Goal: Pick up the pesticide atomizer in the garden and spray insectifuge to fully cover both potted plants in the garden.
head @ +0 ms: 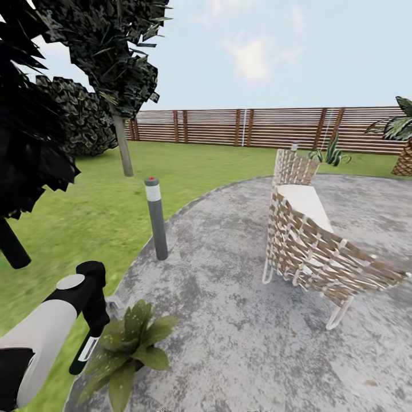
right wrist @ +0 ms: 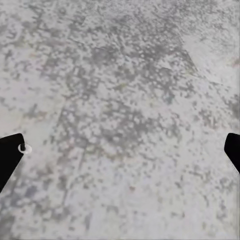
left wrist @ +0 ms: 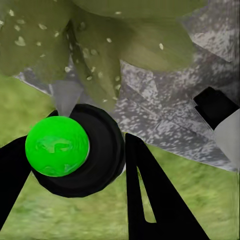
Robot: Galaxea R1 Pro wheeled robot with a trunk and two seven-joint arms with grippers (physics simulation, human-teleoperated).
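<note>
Mottled grey paving forms the round patio point(head: 229, 297), bordered by lawn point(head: 86, 212) and a slatted wooden fence point(head: 257, 127).

Left gripper point(left wrist: 85, 165): fingers point(left wrist: 155, 200) pinch the atomizer point(left wrist: 75, 150) at its black neck. The atomizer's green cap faces the wrist camera, and its long axis runs along the view line toward the ground. In the head view the left arm point(head: 46, 326) holds it just beside the potted plant point(head: 129, 343), at the patio edge nearest the robot. White flecks mark the leaves point(left wrist: 90, 45).

Right gripper point(right wrist: 122, 150): fingertips point(right wrist: 10, 155) spread wide apart above bare paving.

Beyond the plant stand a grey post point(head: 155, 217) and a wicker chair point(head: 315, 246).
</note>
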